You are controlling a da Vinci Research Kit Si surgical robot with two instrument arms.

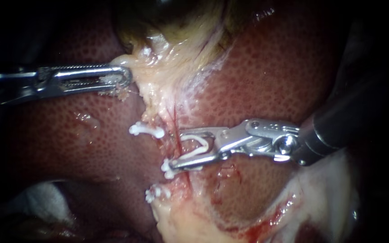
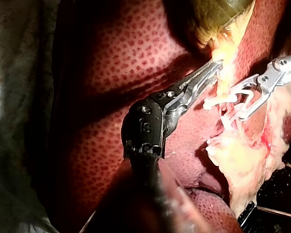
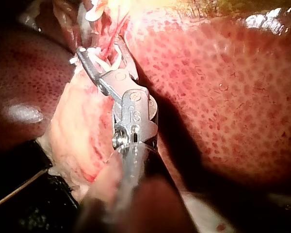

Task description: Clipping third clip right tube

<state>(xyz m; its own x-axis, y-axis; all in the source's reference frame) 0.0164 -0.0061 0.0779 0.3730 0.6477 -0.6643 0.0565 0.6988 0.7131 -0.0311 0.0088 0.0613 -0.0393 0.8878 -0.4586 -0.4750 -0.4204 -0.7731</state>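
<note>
Right instrument (image 1: 176,151), centre of the frame: its claw grasps a white clip (image 1: 198,145), spread wide with a limb on each side of the thin red tube (image 1: 175,118), so the tube sits inside the open clip, ready for squeezing. The spot looks chosen: above the lower clip (image 1: 157,193) already on that strand. Out to the upper left, the left instrument (image 1: 124,77) has its claw clenched on the edge of the pale tissue (image 1: 158,76) below the gallbladder (image 1: 167,13), apparently pulling it taut so the tube stands clear of the liver (image 1: 271,76).
</note>
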